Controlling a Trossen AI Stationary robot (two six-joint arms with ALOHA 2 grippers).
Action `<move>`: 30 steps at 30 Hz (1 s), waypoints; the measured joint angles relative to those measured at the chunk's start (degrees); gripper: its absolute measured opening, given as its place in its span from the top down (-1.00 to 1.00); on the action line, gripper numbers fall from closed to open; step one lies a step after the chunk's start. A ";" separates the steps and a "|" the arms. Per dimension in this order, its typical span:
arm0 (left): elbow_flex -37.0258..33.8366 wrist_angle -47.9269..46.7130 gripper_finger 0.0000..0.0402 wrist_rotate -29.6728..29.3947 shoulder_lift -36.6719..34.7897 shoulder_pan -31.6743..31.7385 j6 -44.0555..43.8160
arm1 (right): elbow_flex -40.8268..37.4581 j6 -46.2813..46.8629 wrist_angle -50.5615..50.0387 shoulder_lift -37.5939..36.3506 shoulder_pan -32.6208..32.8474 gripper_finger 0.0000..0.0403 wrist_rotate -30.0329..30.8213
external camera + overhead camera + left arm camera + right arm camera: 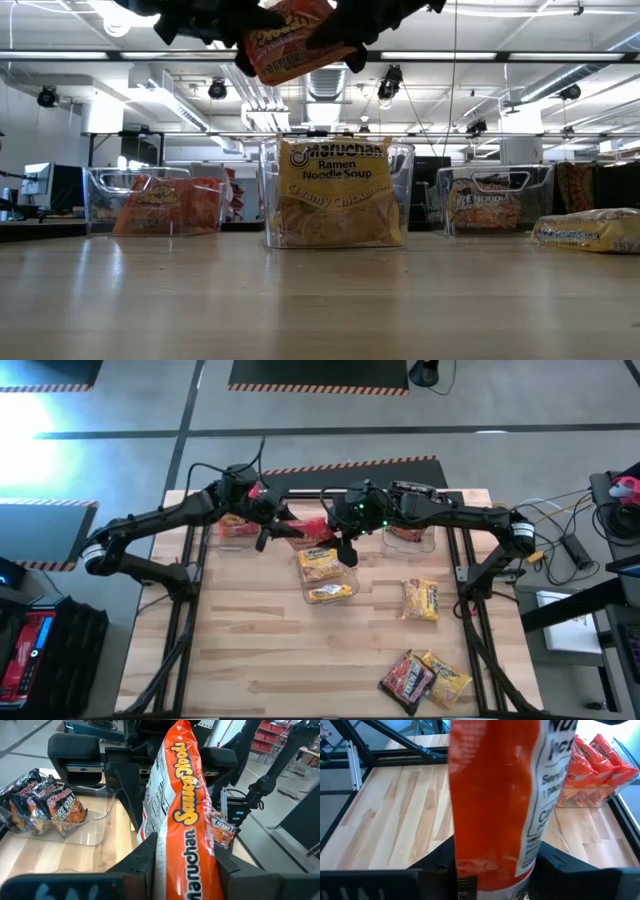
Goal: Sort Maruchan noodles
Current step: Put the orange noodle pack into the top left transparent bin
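Observation:
One orange-red Maruchan packet (309, 529) hangs in the air over the table's far middle, between both grippers. My left gripper (277, 526) is shut on its left end and my right gripper (343, 540) on its right end. The low view shows the packet (290, 40) high above the middle bin. It fills the left wrist view (187, 805) and the right wrist view (492, 795). Loose on the table lie a yellow packet (421, 600), a dark packet (405, 678) and another yellow one (446, 678). My left gripper pinches the packet's left end (175, 855) between its two fingers, coming level from the table's left. The packet is lifted clear and stands on edge, stretching away from the fingers toward the other gripper. My right gripper pinches the packet's opposite end (490, 855) between its two fingers, coming from the table's right and slanting down. The packet is clear of the table and spans the gap to the left gripper.
Three clear bins stand along the far side: the left bin (237, 527) with orange-red packets, the middle bin (326, 576) with yellow packets right below the held one, and the right bin (410, 536) with dark packets. Bare wood lies at the near left (250, 650).

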 joint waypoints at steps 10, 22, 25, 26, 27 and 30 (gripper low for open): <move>0.00 -2.36 0.62 -0.66 -0.58 0.87 -0.19 | 0.00 2.60 -6.39 -3.75 -0.65 0.07 0.29; 0.00 -21.95 0.62 -9.90 -5.18 8.38 9.30 | -0.04 11.06 -16.89 -11.14 -1.65 -0.01 1.96; 0.00 -28.49 0.62 -13.28 -7.79 10.63 12.16 | -0.04 11.52 -16.76 -11.02 -1.64 -0.01 1.98; 0.00 -30.18 0.62 -14.38 -8.72 11.32 12.93 | -0.04 11.17 -16.73 -10.87 -1.64 -0.01 2.00; 0.00 -31.59 0.62 -15.46 -9.66 12.00 13.52 | -0.04 10.86 -16.73 -10.68 -1.64 -0.01 2.01; 0.00 -34.39 0.62 -18.68 -12.72 13.69 14.19 | -0.11 8.65 -16.72 -10.13 -1.64 -0.01 2.11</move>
